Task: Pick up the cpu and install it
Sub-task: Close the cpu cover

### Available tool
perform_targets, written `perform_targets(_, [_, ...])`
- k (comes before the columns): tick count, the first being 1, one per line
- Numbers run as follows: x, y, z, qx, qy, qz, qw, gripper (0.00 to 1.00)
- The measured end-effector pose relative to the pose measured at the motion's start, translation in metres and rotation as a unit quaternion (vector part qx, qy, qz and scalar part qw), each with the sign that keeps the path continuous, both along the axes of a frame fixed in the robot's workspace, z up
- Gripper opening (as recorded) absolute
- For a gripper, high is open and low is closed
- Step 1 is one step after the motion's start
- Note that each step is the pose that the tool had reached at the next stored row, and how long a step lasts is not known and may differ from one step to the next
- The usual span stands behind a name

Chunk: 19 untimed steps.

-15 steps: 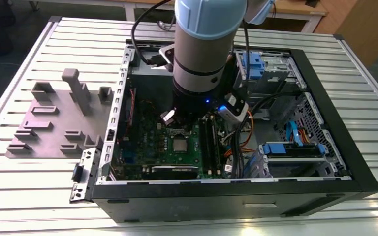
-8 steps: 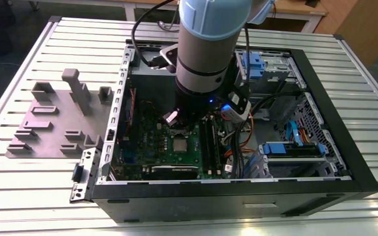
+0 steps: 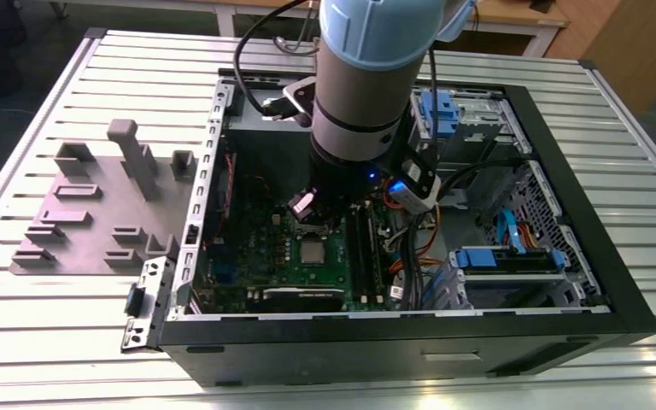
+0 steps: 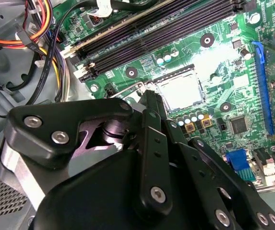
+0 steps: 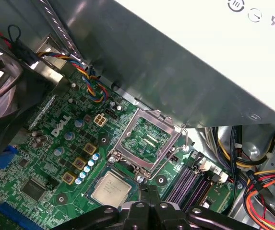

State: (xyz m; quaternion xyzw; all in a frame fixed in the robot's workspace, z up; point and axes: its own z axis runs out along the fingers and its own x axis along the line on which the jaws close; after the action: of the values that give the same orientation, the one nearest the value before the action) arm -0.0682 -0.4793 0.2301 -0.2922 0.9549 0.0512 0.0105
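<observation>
Hovering just above the cpu [image 5: 111,188], which lies seated in its socket [image 4: 174,74], the fingers [image 5: 138,207] look closed together and hold nothing.

A ribbed metal table [image 3: 55,342] bears two things. An open computer case [image 3: 419,354] lies on it, a grey fixture [image 3: 78,231] just beside.

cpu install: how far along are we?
Done: the cpu lies flat in its socket on the green board. In hand: nothing; the tool hangs shut and empty close above it. Left: the socket's retention frame stands open, not yet clamped over the chip.
</observation>
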Motion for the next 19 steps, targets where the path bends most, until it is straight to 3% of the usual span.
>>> perform_targets(13, [0.0037,0.0012,-0.0011,0.0014,0.0000,0.000,1.00000,0.11])
perform_targets(18, [0.0037,0.0013,-0.0017,0.0079,-0.0001,0.000,0.99997,0.11])
perform_targets(19, [0.0038,0.0013,-0.0018,0.0131,-0.0001,0.001,0.99991,0.11])
